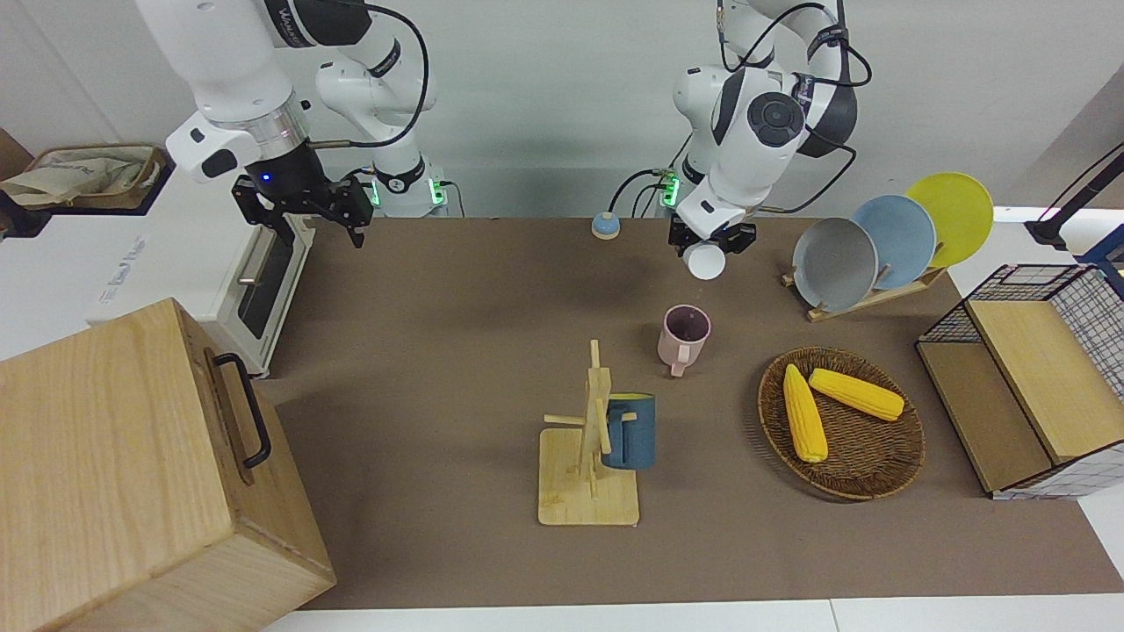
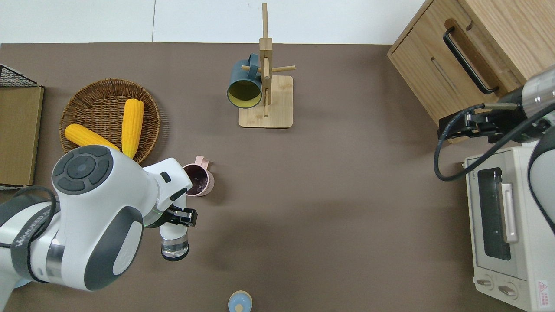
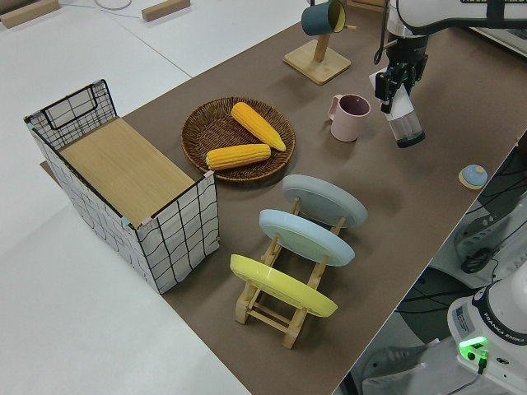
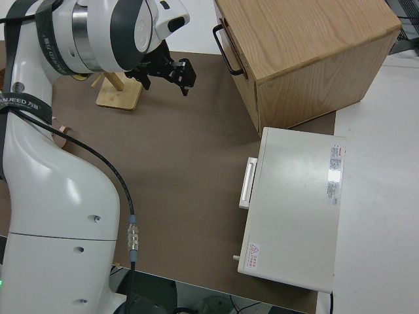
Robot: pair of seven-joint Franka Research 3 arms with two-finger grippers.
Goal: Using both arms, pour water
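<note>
A clear bottle point(image 2: 174, 242) with a white top is gripped by the left claw point(image 2: 180, 216) and held tilted in the air over the brown tabletop point(image 2: 338, 195), close to the pink mug point(image 2: 198, 180). The fingers are closed against the bottle's sides. In the front view the bottle's white end point(image 1: 706, 262) is turned toward the camera, with the left claw point(image 1: 713, 235) clamped above it. The pink mug point(image 1: 683, 337) stands upright on the tabletop with its handle pointing away from the robots; its dark inside is seen in the overhead view.

A small blue cap point(image 2: 239, 301) lies on the tabletop, nearer to the robots than the mug. A wicker basket point(image 2: 82, 102) holding two corn cobs point(image 2: 132, 121) sits toward the left arm's end of the tabletop, beside a wire crate point(image 3: 132, 189) and a wooden rack of three plates point(image 3: 300, 263). A dark blue mug point(image 2: 245, 84) hangs on a wooden mug tree point(image 2: 266, 86), farther from the robots than the pink mug.

The right claw point(image 2: 466, 125) is held in the air over the tabletop near a wooden box point(image 2: 472, 47), next to a white toaster oven point(image 2: 507, 225). Its fingers are open, and nothing is seen in them.
</note>
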